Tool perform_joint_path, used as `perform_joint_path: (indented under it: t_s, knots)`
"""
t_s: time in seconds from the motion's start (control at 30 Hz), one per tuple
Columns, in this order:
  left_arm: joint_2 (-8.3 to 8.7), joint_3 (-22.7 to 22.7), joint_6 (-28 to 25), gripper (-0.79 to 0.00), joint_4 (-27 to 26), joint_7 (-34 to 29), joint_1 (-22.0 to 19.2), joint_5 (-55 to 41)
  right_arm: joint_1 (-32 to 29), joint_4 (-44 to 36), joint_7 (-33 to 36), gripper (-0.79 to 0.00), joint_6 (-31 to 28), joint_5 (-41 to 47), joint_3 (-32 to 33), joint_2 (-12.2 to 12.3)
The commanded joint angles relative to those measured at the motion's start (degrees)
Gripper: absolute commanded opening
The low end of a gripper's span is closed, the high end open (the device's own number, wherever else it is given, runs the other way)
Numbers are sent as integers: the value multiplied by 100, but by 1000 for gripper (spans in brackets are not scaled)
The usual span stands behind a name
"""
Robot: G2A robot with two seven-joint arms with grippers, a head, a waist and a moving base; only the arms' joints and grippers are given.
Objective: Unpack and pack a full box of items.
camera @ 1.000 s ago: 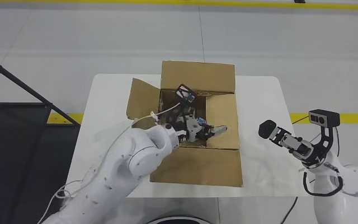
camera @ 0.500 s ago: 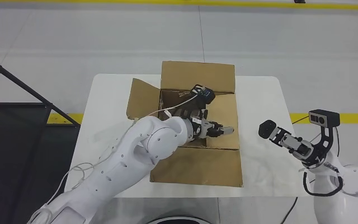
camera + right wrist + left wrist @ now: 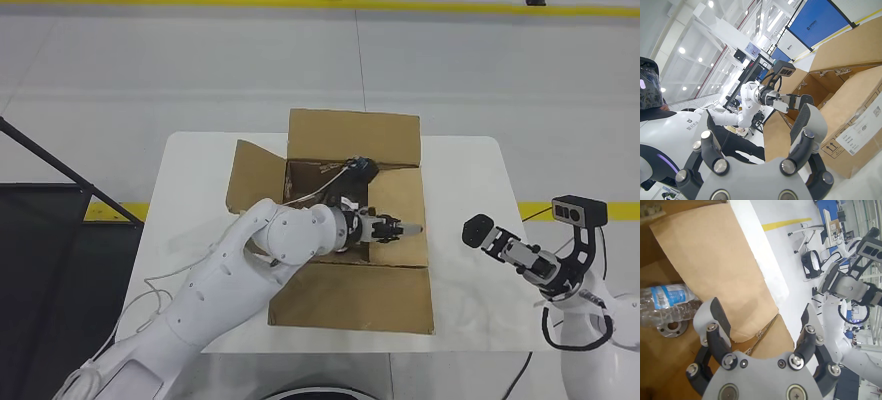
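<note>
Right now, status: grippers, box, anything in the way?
Left gripper open, empty, above box flap. Right gripper open, standing clear. Bottle, flange inside.

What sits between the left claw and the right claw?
Top view: the left claw hangs over the box flap; past the flap's edge comes bare table up to the right claw.

A white table [image 3: 190,200] with rounded corners stands on a pale grey floor [image 3: 150,70] marked with a yellow line [image 3: 110,211]. One thing rests directly on the table: a brown cardboard box [image 3: 355,135], set near the middle with its flaps spread open. The front flap reaches almost to the table's near edge. Bare white tabletop shows on both sides of the box.
</note>
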Motion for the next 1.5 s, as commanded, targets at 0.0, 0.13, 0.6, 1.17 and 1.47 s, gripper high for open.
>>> perform_joint_path:
  t_s: [0.0, 0.13, 0.6, 1.17, 1.47]
  knots:
    - [-16, 39, 181, 0, 73, -7, -28, 47, 0, 0, 0, 0, 0, 0, 0, 0]
    - [-37, 72, 445, 0, 142, -14, -52, 118, 0, 0, 0, 0, 0, 0, 0, 0]
    - [-139, 74, 277, 0, 685, 228, -32, -237, 0, 0, 0, 0, 0, 0, 0, 0]
    - [-199, -65, -108, 0, 479, 386, 94, -582, 0, 0, 0, 0, 0, 0, 0, 0]
    - [-140, -299, -92, 0, -207, 334, 236, -478, 0, 0, 0, 0, 0, 0, 0, 0]
